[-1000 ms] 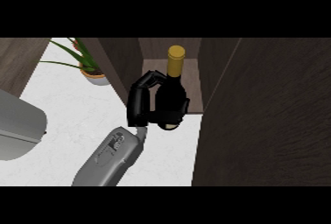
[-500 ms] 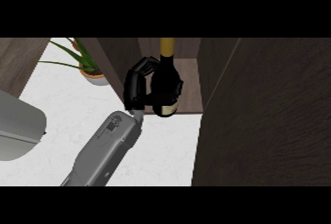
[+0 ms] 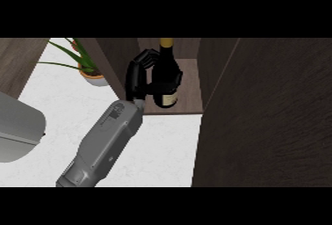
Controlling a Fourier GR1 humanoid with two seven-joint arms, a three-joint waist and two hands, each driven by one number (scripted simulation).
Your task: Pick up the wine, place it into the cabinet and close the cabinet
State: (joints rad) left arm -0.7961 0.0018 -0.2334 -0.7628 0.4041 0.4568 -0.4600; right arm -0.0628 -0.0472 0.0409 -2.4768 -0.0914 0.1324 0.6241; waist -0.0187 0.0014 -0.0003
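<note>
head view | left hand had carried the wine bottle deeper into the open cabinet than a second before, now held upright above the shelf | fingers curled round bottle | release and door closing judged outstanding | bottle label unreadable | potted plant on desk | right hand unseen
</note>
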